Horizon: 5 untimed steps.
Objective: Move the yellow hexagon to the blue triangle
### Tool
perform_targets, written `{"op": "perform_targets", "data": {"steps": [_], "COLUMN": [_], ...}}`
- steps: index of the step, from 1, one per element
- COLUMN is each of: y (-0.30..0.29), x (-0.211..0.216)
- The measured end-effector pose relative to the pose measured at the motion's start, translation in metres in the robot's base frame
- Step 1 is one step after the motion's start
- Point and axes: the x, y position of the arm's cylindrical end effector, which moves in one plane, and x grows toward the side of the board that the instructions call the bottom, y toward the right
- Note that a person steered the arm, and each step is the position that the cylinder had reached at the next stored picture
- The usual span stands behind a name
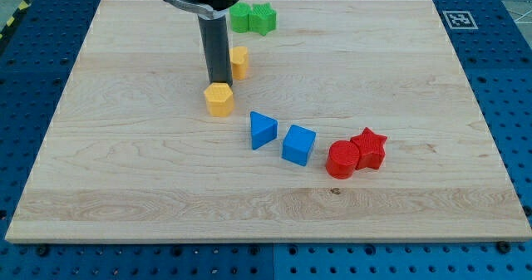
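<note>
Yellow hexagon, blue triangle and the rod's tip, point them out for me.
yellow hexagon [219, 100], camera view, its top face.
blue triangle [263, 130], camera view, its top face.
my tip [218, 82], camera view, the rod's very end.

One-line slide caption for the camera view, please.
My tip touches the yellow hexagon from above; blue triangle sits to its lower right.

My tip against yellow hexagon, near blue triangle

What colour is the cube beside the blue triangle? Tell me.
Blue: the cube matches the blue triangle, shown clearly in the camera view.
</note>
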Motion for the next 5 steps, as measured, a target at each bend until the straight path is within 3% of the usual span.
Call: {"op": "perform_targets", "data": {"steps": [2,5], "y": [-0.044,-0.001], "x": [-0.001,0.021]}}
